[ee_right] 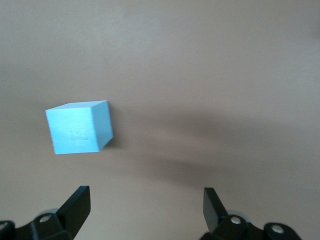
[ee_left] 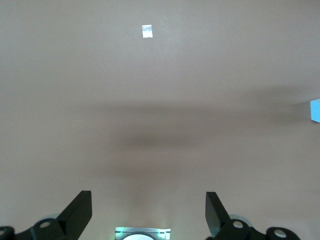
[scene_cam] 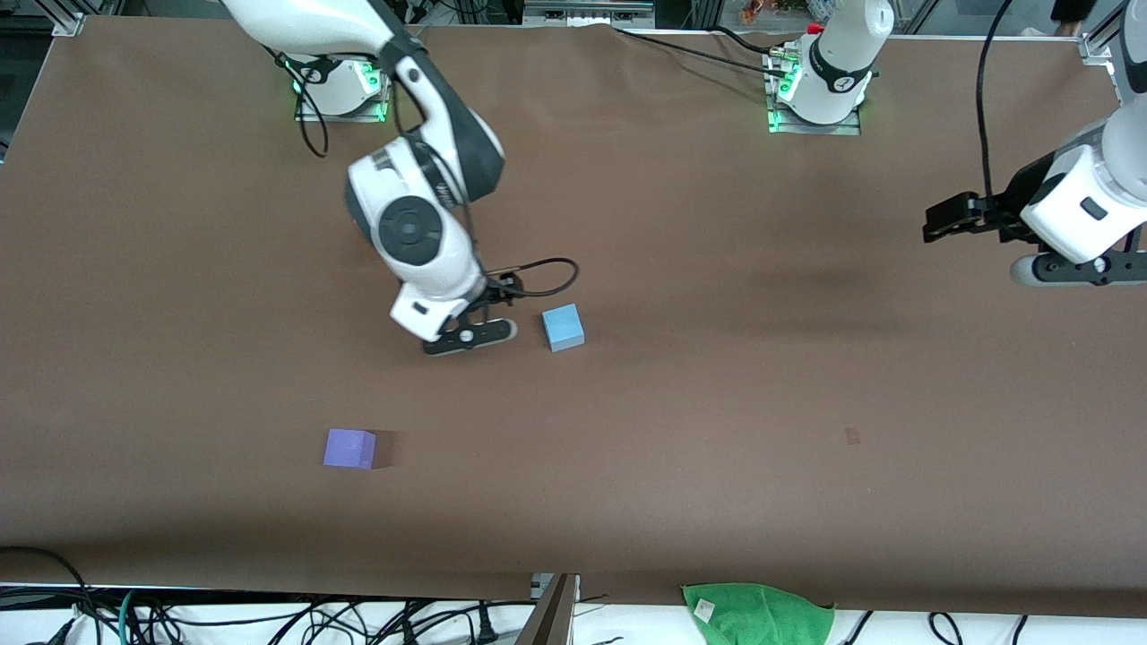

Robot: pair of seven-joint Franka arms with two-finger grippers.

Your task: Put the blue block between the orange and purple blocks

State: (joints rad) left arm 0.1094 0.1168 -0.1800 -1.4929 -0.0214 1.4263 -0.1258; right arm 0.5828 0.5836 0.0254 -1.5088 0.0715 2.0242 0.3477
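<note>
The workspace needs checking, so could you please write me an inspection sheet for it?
Surface: brown table, small dark mark toward the left arm's end.
Job's things: blue block on the table; purple block nearer the front camera; orange block not seen.
Clutter: green cloth at the table's front edge.
Grippers: right gripper open beside the blue block; left gripper open, moving.
Cables: loop at the right wrist.
Surroundings: floor cables.
</note>
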